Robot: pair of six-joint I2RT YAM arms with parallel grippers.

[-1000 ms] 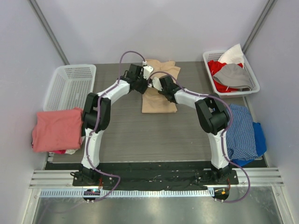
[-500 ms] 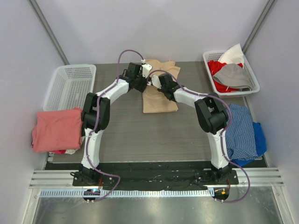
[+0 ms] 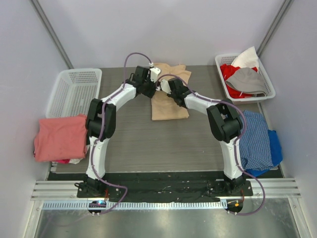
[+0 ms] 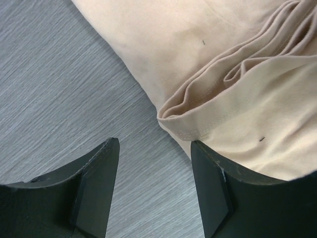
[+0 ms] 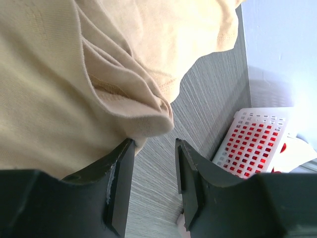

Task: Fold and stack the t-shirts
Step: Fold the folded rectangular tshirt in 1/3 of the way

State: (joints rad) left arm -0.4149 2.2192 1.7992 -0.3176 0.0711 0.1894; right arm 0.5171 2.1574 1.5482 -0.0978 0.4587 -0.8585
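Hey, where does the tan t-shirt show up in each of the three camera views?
Top external: tan t-shirt lies far centre.
Left wrist: tan t-shirt fills the upper right.
Right wrist: tan t-shirt fills the left and top.
Shared landmark: grey wood-grain table beside its edge.

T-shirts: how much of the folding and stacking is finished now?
Done: the pink t-shirt lies folded on the left. In hand: the tan t-shirt is partly folded at the far centre; the left tool and right tool stand open at its edges, gripping nothing. Left: finishing that fold, stacking it on the pink one, and perhaps the clothes in the right basket.
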